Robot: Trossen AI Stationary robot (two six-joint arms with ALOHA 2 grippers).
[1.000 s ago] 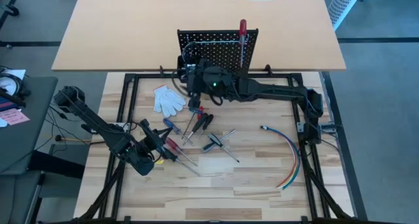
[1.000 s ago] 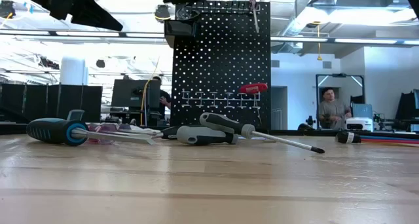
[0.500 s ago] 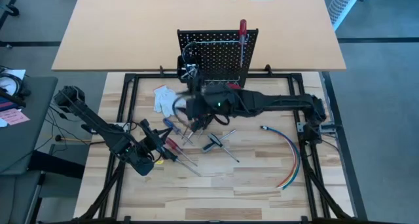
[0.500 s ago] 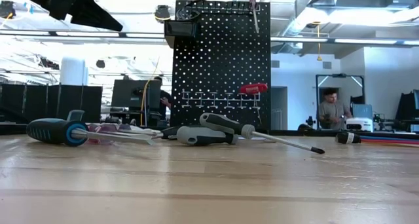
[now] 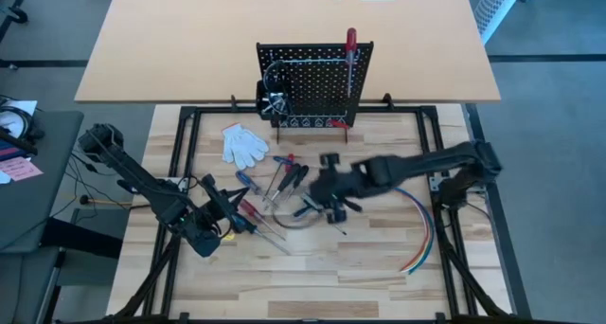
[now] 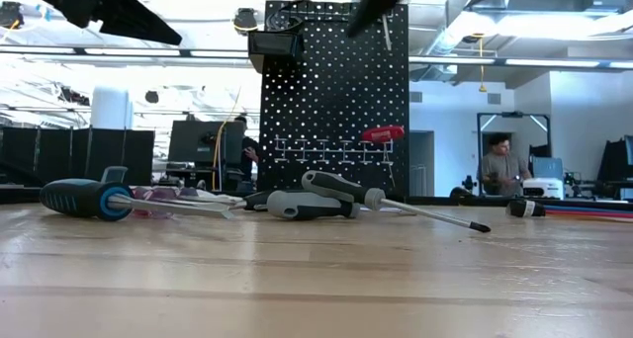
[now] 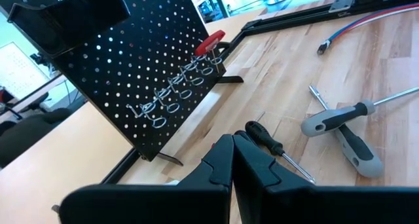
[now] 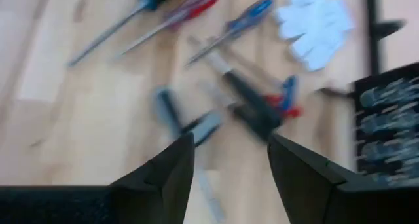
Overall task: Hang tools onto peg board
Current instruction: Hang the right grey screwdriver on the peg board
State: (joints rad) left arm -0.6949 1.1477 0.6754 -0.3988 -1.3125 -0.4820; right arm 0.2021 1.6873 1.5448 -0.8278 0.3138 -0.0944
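The right end effector [image 5: 327, 193] hangs over the middle of the desk [image 5: 379, 267] with its fingers [image 8: 173, 168] spread apart and nothing between them, directly above the scatter of tools [image 5: 279, 187]. Below it lies a grey-and-black screwdriver [image 6: 326, 195] among several others, all loose on the wood near the front of the peg board [image 5: 314, 82].

These tools look light and rigid; the thin metal shafts are probably slippery and would roll, so the thicker rubbery handle seems the better place to take hold (near its middle, so the shaft does not swing down). They lie crossed and touching, so lifting one may drag a neighbour.

The left end effector [image 5: 210, 231] waits at the desk's left front, its fingers [image 7: 226, 168] pressed together and empty, beside a red-handled screwdriver [image 5: 251, 213]. One red screwdriver [image 5: 351, 54] already hangs on the board.

The right wrist view is smeared, so which tool sits exactly under the fingers cannot be told. The low view cuts both arms off at its top edge, and white gloves [image 5: 244, 144] lie apart from the pile.
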